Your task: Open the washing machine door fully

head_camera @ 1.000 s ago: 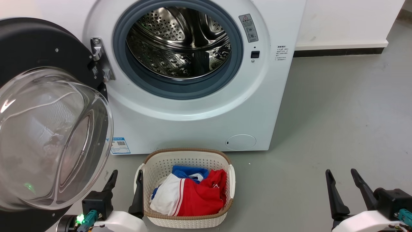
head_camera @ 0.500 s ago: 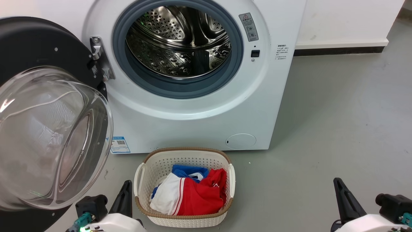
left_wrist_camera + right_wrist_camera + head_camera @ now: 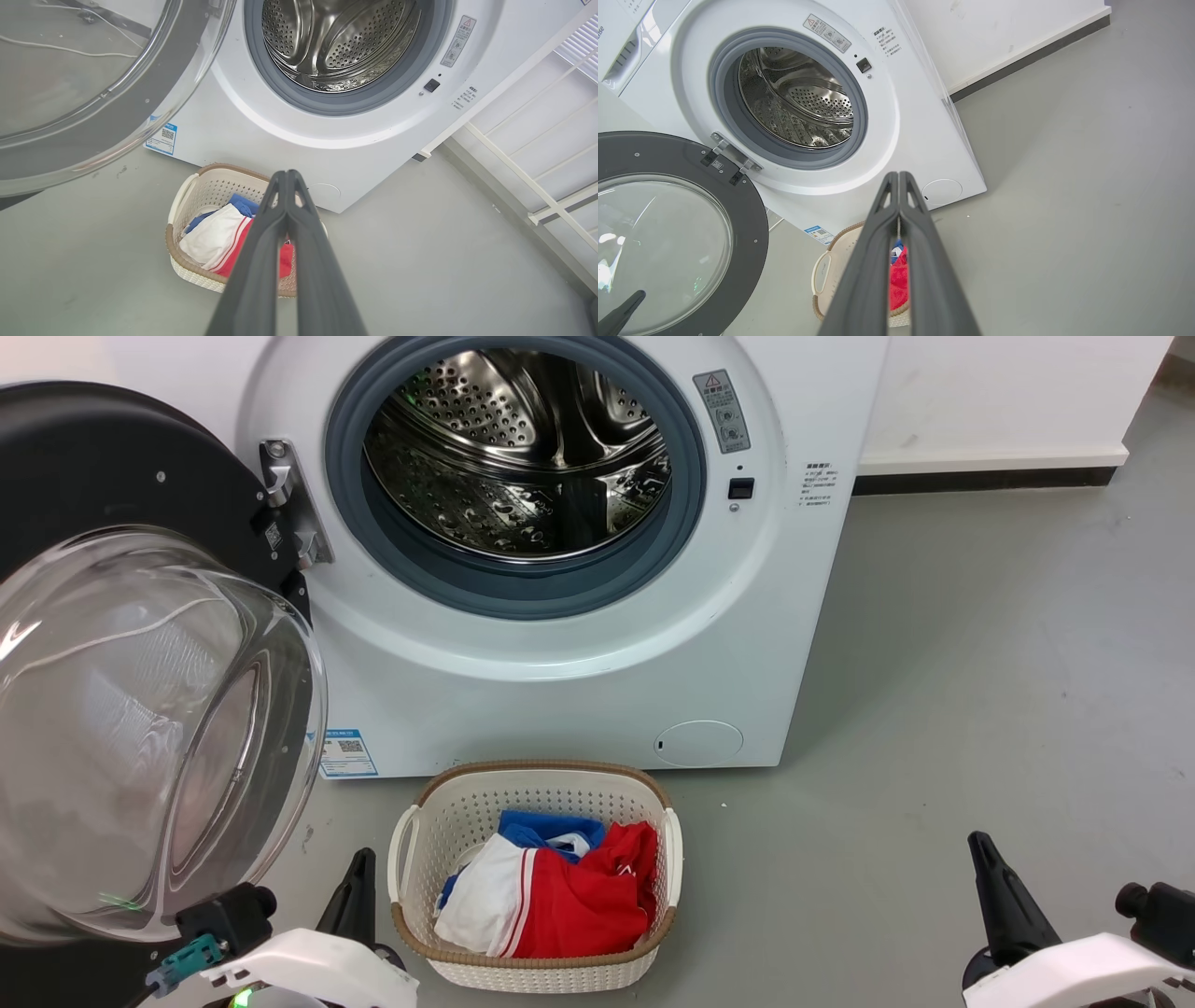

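The white washing machine (image 3: 560, 691) stands straight ahead with its steel drum (image 3: 513, 457) exposed. The washing machine door (image 3: 93, 457), a black disc with a bulging glass bowl (image 3: 140, 737), hangs swung out to the left on its metal hinge (image 3: 289, 504). My left gripper (image 3: 359, 859) sits low, just right of the glass and left of the basket, touching neither. In the left wrist view the left gripper (image 3: 286, 173) is shut and empty. My right gripper (image 3: 978, 842) hovers over bare floor at the lower right. The right wrist view shows the right gripper (image 3: 899, 175) shut and empty, with the door (image 3: 747, 224) beyond.
A cream laundry basket (image 3: 537, 773) with red, white and blue clothes (image 3: 560, 896) stands on the floor before the machine, between my arms. Grey floor (image 3: 980, 663) stretches to the right up to a white wall with a dark baseboard (image 3: 980, 483). A white rack (image 3: 537, 186) stands beside the machine.
Both grippers have gone from fingers spread to fingers together and have sunk a little lower in the head view. The door and basket have not moved.
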Motion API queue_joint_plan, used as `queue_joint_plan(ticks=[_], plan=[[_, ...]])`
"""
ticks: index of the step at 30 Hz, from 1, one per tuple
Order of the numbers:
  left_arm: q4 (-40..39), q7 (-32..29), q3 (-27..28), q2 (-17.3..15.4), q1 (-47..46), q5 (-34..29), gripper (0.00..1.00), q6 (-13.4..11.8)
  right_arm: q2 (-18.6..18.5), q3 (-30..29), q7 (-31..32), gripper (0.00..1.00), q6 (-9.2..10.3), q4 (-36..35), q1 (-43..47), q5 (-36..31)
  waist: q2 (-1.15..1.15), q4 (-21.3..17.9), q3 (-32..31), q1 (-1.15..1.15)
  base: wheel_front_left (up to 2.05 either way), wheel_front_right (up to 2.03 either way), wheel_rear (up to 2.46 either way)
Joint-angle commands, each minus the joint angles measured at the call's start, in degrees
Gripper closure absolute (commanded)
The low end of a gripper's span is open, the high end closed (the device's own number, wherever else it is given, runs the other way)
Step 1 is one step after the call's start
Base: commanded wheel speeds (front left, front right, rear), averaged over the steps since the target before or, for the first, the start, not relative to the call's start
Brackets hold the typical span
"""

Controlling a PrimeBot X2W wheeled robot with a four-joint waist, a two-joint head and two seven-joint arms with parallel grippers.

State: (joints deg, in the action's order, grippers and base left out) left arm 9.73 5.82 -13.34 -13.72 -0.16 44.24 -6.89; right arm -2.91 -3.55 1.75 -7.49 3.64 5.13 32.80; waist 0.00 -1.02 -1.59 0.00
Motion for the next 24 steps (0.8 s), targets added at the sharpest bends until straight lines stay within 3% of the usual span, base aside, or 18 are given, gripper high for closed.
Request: queue_joint_plan(ticks=[1,24], plan=[[-0.5,-0.14,0.86,-0.13,-1.63,1.16,1.0,0.41,-0.35,-0.16,0.12,1.0,0.0,-0.45,-1.67,1.5,0.0,0.01,0.01,0.0,0.0,0.0,0.0],[0.93,-3.67,6.54,3.01,-3.25,16.47,1.0,4.96,-0.49,-0.79,1.37,1.0,0.0,2.94,-4.89,20.21,0.0,0.24,0.41,0.0,0.0,0.0,0.0]])
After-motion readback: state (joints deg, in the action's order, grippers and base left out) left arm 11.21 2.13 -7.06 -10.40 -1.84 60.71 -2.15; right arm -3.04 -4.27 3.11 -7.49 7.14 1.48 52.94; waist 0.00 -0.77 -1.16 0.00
